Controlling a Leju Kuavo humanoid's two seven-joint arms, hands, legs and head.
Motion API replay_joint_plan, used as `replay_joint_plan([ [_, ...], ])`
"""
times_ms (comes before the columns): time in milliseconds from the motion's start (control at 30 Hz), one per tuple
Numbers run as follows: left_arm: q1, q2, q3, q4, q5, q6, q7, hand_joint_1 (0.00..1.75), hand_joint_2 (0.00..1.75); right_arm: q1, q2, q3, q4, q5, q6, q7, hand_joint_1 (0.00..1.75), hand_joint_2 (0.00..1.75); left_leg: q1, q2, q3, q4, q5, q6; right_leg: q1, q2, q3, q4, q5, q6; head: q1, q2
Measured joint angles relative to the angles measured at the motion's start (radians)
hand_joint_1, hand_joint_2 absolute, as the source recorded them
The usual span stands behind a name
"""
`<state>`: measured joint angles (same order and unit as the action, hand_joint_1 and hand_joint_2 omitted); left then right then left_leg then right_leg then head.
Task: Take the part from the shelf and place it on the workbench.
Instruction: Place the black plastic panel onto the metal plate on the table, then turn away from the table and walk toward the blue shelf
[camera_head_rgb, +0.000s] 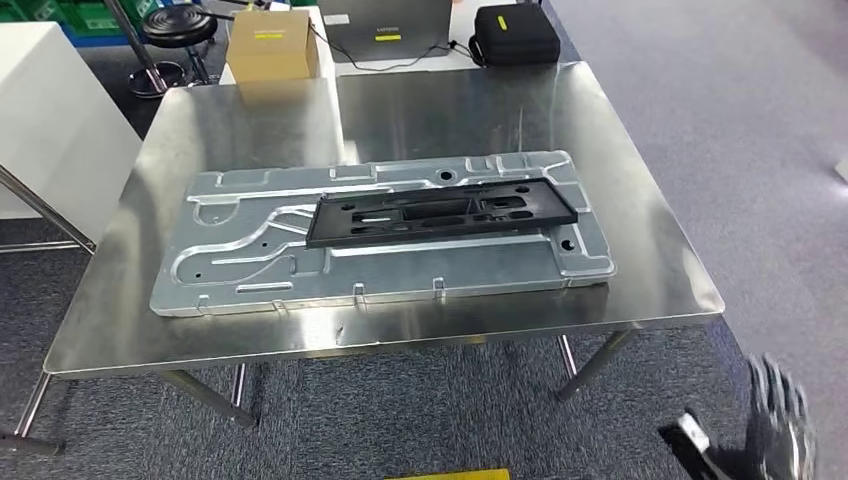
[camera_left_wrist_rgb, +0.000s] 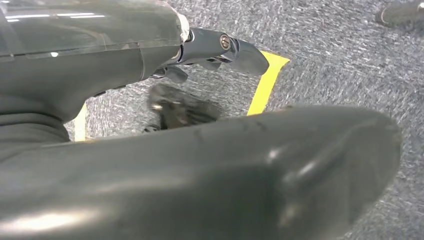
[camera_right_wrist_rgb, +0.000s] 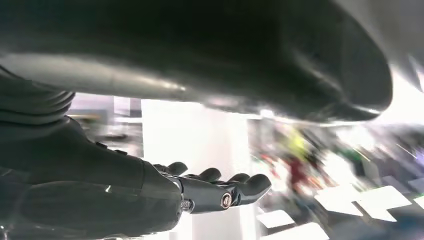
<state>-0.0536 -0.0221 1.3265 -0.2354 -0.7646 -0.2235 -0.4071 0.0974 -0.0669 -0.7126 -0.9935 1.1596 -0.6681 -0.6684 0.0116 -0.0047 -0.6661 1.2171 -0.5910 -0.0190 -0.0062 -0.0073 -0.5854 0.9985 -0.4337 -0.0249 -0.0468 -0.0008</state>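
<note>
Where workbench gleams, black part on metal panel (flat), cardboard box behind.

Black part on a silver panel; shiny steel workbench; grey carpet; yellow tape.

This is looking like a factory workshop or assembly lab. A stainless-steel worktop on metal legs is standing on grey carpet tiling, carrying a large stamped sheet-metal panel with a black plastic frame lying on it. Yellow marking tape is running across the floor. Behind the worktop, a cardboard box, a black carry case, a laptop, a black stool and green bins are sitting.
</note>
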Motion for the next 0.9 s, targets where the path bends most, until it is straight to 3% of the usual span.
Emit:
replay_joint_plan([
  [33, 0.0, 0.0, 0.001, 0.0, 0.0, 0.0, 0.0, 0.0, 0.0, -0.003, 0.002, -0.037, 0.057, 0.041, -0.011, 0.013, 0.0, 0.0, 0.0, 0.0, -0.005, 0.048, -0.029, -0.001, 0.001, -0.001, -0.012, 0.001, 0.008, 0.0, 0.0, 0.0],
  [67, 0.0, 0.0, 0.003, 0.0, 0.0, 0.0, 0.0, 0.0, 0.0, -0.007, 0.003, -0.073, 0.106, 0.082, -0.017, 0.03, 0.0, 0.0, 0.0, 0.0, 0.008, 0.064, -0.04, -0.001, 0.003, 0.0, -0.025, 0.003, 0.017, 0.0, 0.0, 0.0],
  [100, 0.0, 0.0, 0.005, 0.0, 0.0, 0.0, 0.0, 0.0, 0.0, -0.011, 0.006, -0.108, 0.147, 0.123, -0.02, 0.05, 0.0, 0.0, -0.001, 0.0, 0.042, 0.038, -0.032, 0.001, 0.003, 0.0, -0.036, 0.005, 0.025, 0.001, 0.0, 0.0],
  [200, -0.002, -0.001, 0.009, 0.0, -0.003, 0.0, 0.0, 0.0, 0.0, -0.025, 0.017, -0.209, 0.253, 0.216, -0.022, 0.121, 0.0, 0.0, -0.007, 0.0, 0.203, -0.182, 0.023, 0.014, 0.004, 0.002, -0.06, 0.012, 0.047, 0.009, 0.001, 0.0],
  [267, -0.004, -0.004, 0.01, 0.0, -0.005, -0.002, -0.002, 0.0, 0.0, -0.037, 0.02, -0.264, 0.328, 0.251, -0.016, 0.174, 0.0, 0.0, -0.014, 0.0, 0.242, -0.251, 0.037, 0.024, 0.003, 0.002, -0.066, 0.014, 0.061, 0.02, 0.002, 0.0],
  [367, 0.0, -0.012, 0.011, 0.0, -0.013, -0.007, -0.006, 0.0, 0.0, -0.054, 0.023, -0.34, 0.436, 0.266, 0.065, 0.266, 0.0, 0.0, -0.016, 0.004, 0.23, -0.255, 0.066, 0.039, -0.004, 0.004, -0.07, 0.012, 0.072, 0.037, 0.002, 0.0],
  [400, 0.001, -0.014, 0.011, 0.0, -0.017, -0.009, -0.007, 0.0, 0.0, -0.058, 0.023, -0.364, 0.47, 0.267, 0.108, 0.307, 0.0, 0.0, -0.014, 0.007, 0.221, -0.258, 0.079, 0.046, -0.005, 0.005, -0.077, 0.028, 0.047, 0.042, 0.003, 0.0],
  [433, 0.001, -0.017, 0.011, 0.0, -0.022, -0.013, -0.007, 0.0, 0.0, -0.063, 0.024, -0.386, 0.504, 0.269, 0.156, 0.351, 0.0, 0.0, -0.011, 0.01, 0.209, -0.262, 0.093, 0.051, -0.006, 0.007, -0.088, 0.062, 0.004, 0.046, 0.005, 0.0],
  [500, 0.002, -0.02, 0.011, 0.001, -0.034, -0.019, -0.004, 0.0, 0.0, -0.074, 0.027, -0.421, 0.562, 0.279, 0.265, 0.444, 0.0, 0.0, -0.011, 0.015, 0.183, -0.26, 0.114, 0.056, -0.011, 0.007, -0.115, 0.178, -0.104, 0.056, 0.009, 0.0],
  [533, 0.002, -0.022, 0.011, 0.001, -0.041, -0.022, -0.001, 0.0, 0.0, -0.08, 0.029, -0.435, 0.589, 0.287, 0.336, 0.496, 0.0, 0.0, -0.011, 0.017, 0.169, -0.258, 0.125, 0.054, -0.014, 0.007, -0.122, 0.239, -0.135, 0.061, 0.009, 0.0],
  [567, 0.001, -0.023, 0.01, 0.001, -0.048, -0.025, 0.003, 0.0, 0.0, -0.086, 0.033, -0.448, 0.614, 0.295, 0.411, 0.549, 0.0, 0.0, -0.011, 0.019, 0.154, -0.255, 0.135, 0.052, -0.018, 0.007, -0.12, 0.28, -0.142, 0.066, 0.009, 0.0],
  [600, 0.0, -0.024, 0.009, 0.002, -0.056, -0.029, 0.008, 0.0, 0.0, -0.092, 0.038, -0.46, 0.637, 0.302, 0.487, 0.6, 0.0, 0.0, -0.01, 0.02, 0.138, -0.25, 0.144, 0.048, -0.022, 0.007, -0.101, 0.29, -0.126, 0.07, 0.009, 0.0],
  [667, -0.002, -0.028, 0.006, 0.004, -0.069, -0.035, 0.02, 0.0, 0.0, -0.101, 0.05, -0.477, 0.674, 0.32, 0.618, 0.686, 0.0, 0.0, -0.007, 0.02, 0.108, -0.235, 0.158, 0.037, -0.033, 0.007, -0.014, 0.206, -0.079, 0.077, 0.009, 0.0],
  [733, -0.004, -0.031, 0.001, 0.006, -0.079, -0.036, 0.034, 0.0, 0.0, -0.111, 0.065, -0.487, 0.703, 0.333, 0.699, 0.741, 0.0, 0.0, -0.007, 0.02, 0.084, -0.217, 0.167, 0.024, -0.035, 0.01, 0.086, 0.07, -0.085, 0.078, 0.008, 0.0],
  [767, -0.005, -0.033, -0.002, 0.006, -0.085, -0.035, 0.041, 0.0, 0.0, -0.116, 0.073, -0.491, 0.715, 0.337, 0.722, 0.756, 0.0, 0.0, -0.008, 0.02, 0.077, -0.21, 0.172, 0.017, -0.033, 0.012, 0.113, 0.026, -0.097, 0.073, 0.008, 0.0],
  [800, -0.006, -0.036, -0.006, 0.007, -0.09, -0.033, 0.049, 0.0, 0.0, -0.12, 0.081, -0.494, 0.724, 0.338, 0.735, 0.765, 0.0, 0.0, -0.008, 0.02, 0.072, -0.208, 0.179, 0.009, -0.027, 0.013, 0.119, 0.007, -0.106, 0.065, 0.007, 0.0],
  [867, -0.005, -0.042, -0.012, 0.01, -0.103, -0.031, 0.066, 0.0, 0.0, -0.123, 0.094, -0.503, 0.738, 0.339, 0.748, 0.774, 0.0, 0.0, -0.002, 0.019, 0.065, -0.206, 0.186, -0.006, -0.022, 0.009, 0.104, 0.004, -0.092, 0.042, 0.006, 0.0],
  [900, -0.003, -0.045, -0.014, 0.012, -0.109, -0.03, 0.075, 0.0, 0.0, -0.125, 0.099, -0.507, 0.742, 0.339, 0.748, 0.773, 0.0, 0.0, 0.001, 0.018, 0.056, -0.193, 0.166, -0.011, -0.02, 0.006, 0.094, 0.003, -0.081, 0.03, 0.006, 0.0],
])
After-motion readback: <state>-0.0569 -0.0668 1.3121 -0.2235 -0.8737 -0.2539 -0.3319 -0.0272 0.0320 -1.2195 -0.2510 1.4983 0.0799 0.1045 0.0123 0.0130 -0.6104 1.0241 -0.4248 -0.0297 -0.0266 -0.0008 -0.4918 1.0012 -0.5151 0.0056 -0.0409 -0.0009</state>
